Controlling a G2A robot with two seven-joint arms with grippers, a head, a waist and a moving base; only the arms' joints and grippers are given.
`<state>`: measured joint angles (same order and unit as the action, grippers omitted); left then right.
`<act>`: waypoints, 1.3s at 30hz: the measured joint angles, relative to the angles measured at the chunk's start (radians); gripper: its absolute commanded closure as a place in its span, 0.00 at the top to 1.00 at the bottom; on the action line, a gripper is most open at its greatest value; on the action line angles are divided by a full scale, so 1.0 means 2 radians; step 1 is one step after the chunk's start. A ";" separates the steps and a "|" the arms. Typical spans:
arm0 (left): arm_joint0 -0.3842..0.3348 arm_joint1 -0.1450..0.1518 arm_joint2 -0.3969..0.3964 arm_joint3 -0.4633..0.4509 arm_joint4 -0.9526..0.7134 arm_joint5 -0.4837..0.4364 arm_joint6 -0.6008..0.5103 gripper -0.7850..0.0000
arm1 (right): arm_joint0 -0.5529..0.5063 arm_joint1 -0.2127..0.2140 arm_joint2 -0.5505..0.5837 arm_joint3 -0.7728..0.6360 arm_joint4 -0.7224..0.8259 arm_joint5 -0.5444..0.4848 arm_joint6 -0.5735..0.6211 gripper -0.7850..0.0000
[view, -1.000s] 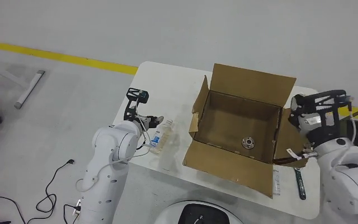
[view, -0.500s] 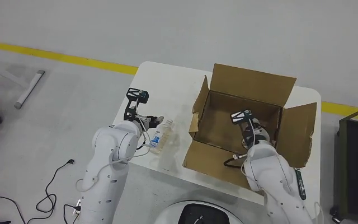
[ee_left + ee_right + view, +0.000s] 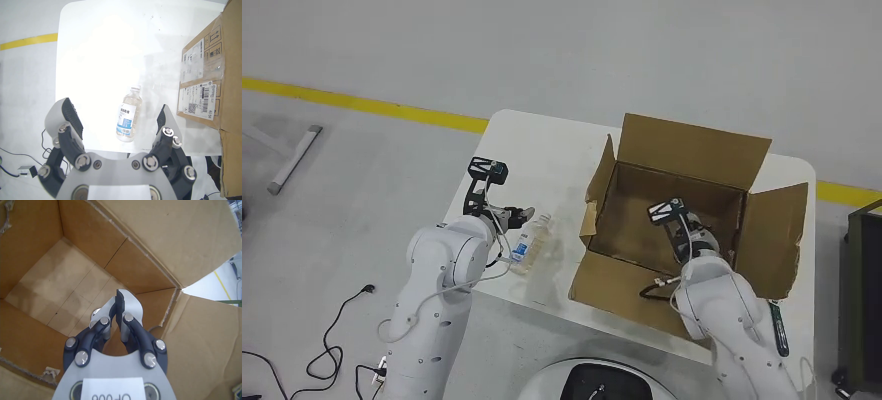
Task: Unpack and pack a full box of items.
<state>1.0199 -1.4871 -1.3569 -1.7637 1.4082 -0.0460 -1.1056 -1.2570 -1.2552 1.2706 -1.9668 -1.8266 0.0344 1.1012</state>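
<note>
Cardboard box [image 3: 34, 237] stands open on the counter [image 3: 104, 47]; my right hand [image 3: 118, 300], pressed together, hangs inside above a small metal fitting [image 3: 95, 313] (seemingly the last item). Step in hand: unpacking. Next I must spread, then descend. My left hand [image 3: 116, 113] hangs spread over the bottle [image 3: 128, 115].

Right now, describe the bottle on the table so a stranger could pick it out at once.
Start at the white table and its open cardboard box. On the tabletop to the robot's left of the box lies a small bottle. It is clear plastic with a white cap and a white-and-blue label, lying on its side.
</note>
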 measured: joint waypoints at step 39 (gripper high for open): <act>0.000 0.000 0.000 0.000 0.000 0.000 0.000 1.00 | 0.120 -0.031 -0.020 0.213 0.060 -0.039 0.142 0.42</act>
<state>1.0199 -1.4871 -1.3569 -1.7637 1.4082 -0.0460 -1.1056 -1.0176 -1.3167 1.2307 -1.5400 -1.7062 -0.0443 1.3844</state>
